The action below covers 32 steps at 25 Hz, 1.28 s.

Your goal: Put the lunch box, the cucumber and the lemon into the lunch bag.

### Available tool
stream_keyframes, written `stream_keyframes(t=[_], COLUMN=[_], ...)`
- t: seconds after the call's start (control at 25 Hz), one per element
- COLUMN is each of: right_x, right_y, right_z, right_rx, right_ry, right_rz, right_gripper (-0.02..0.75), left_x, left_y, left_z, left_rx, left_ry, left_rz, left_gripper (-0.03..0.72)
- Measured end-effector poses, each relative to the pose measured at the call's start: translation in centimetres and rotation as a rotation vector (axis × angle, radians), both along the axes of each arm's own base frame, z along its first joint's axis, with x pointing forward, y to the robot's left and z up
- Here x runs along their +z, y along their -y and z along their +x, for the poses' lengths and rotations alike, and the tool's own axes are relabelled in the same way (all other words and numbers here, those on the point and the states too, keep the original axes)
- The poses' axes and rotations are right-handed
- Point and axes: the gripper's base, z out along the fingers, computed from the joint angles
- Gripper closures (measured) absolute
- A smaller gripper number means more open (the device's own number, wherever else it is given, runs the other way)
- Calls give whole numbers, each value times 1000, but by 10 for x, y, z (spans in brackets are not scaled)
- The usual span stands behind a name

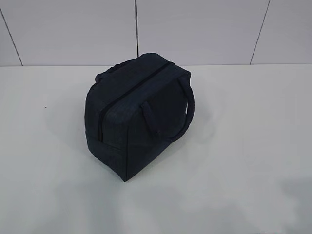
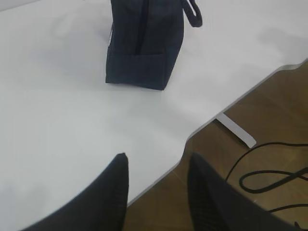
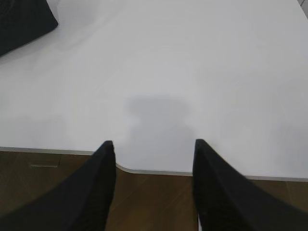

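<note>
Both jaws open, empty | lunch bag (image 1: pixel 139 114) upright on table (image 1: pixel 243 146), seemingly zipped | cables (image 2: pixel 269 175) on floor

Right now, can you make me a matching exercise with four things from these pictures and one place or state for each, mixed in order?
Things:
1. bag
2. zipper
3. left gripper
4. cable

Places or states:
A. lies on the brown floor beside the table
B. stands upright on the white table
C. open and empty, over the table's near edge
D. runs closed along the top of the bag

Right pairs: 1-B, 2-D, 3-C, 4-A
</note>
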Motion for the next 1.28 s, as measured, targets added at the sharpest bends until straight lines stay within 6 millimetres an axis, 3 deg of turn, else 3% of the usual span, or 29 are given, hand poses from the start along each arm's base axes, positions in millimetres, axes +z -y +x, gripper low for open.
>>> stream_keyframes(t=[0.88, 1.0, 1.28], right_x=[1, 1, 1], right_y=[0, 0, 0], right_z=[0, 0, 0], right_rx=[-1, -1, -2], right_ry=[7, 7, 9], right_rz=[1, 1, 0], right_gripper=[349, 349, 349], left_x=[0, 0, 0], left_y=[1, 0, 1], left_z=[-1, -3, -10], left_rx=[12, 126, 590], left_ry=[-8, -8, -6], left_rz=[-7, -7, -9], left_gripper=[424, 435, 443])
